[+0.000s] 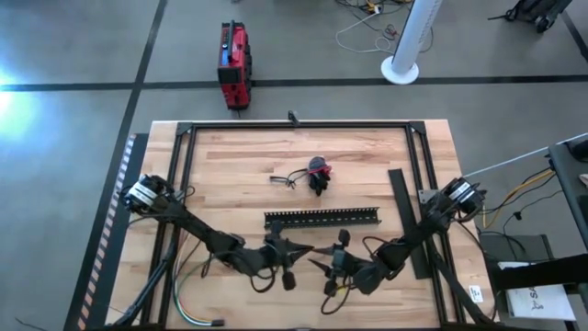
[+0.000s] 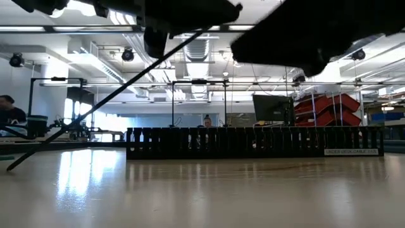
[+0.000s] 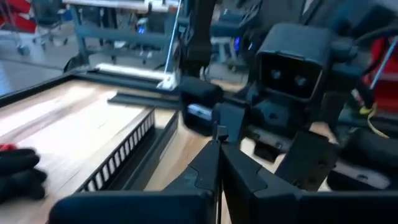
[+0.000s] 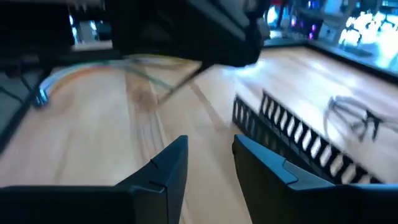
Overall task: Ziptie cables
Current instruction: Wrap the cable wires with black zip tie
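A: Where's the ziptie [image 1: 308, 249]?
B: Near the front middle of the wooden surface [image 1: 230, 156]. It's a thin dark strip slanting from the left hand [image 1: 292, 248], whose fingers are pressed together on it, down and to the left, away from the right hand [image 1: 326, 268]. In the low view it runs as a long slanted line down to the surface.

A: And the cables [image 1: 188, 299]?
B: Off at 8 o'clock from the left hand, a loose green and white loop by the front left edge, well apart from the ziptie.

A: The right hand?
B: Its fingers [image 4: 165, 168] stand apart with bare wood between them, pinching nothing.

A: What's around them?
B: The black comb-slotted duct [image 1: 322, 219] lies just behind both hands, at 12 o'clock. Its slots look empty in the low view. Farther back sit a red-and-black lump [image 1: 319, 171] and a small wire tangle [image 1: 283, 180]. A flat black cover strip [image 1: 404, 210] lies along the right side.
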Robot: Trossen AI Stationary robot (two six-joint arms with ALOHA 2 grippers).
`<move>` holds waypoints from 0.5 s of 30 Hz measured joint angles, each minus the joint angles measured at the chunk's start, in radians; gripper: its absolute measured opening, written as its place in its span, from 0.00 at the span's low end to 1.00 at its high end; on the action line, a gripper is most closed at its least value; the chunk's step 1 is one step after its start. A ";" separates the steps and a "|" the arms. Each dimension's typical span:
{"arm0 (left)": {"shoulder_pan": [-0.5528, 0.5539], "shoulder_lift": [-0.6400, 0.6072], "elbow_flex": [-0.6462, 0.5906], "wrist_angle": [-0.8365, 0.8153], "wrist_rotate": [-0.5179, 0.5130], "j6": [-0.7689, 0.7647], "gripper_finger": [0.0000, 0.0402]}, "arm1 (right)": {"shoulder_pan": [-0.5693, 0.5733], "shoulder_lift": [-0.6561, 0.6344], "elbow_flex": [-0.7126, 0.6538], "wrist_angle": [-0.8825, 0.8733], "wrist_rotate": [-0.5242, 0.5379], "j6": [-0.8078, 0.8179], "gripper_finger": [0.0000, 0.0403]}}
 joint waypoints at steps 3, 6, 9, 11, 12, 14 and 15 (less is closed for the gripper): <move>0.000 0.000 -0.022 0.068 0.013 0.017 0.00 | -0.019 0.000 0.000 0.122 -0.061 -0.114 0.28; 0.000 -0.002 -0.024 0.096 0.016 0.043 0.00 | -0.048 0.000 0.000 0.170 -0.106 -0.142 0.28; -0.001 -0.006 -0.021 0.096 0.022 0.058 0.00 | -0.079 0.000 0.000 0.172 -0.158 -0.135 0.27; -0.001 -0.006 -0.019 0.100 0.033 0.064 0.00 | -0.095 0.000 0.000 0.191 -0.226 -0.137 0.26; -0.001 -0.006 -0.019 0.102 0.037 0.065 0.00 | -0.100 0.000 0.000 0.200 -0.254 -0.142 0.26; -0.001 -0.006 -0.019 0.102 0.037 0.066 0.00 | -0.104 0.000 0.000 0.223 -0.278 -0.154 0.24; -0.001 -0.006 -0.019 0.102 0.037 0.066 0.00 | -0.105 0.000 0.000 0.229 -0.278 -0.161 0.23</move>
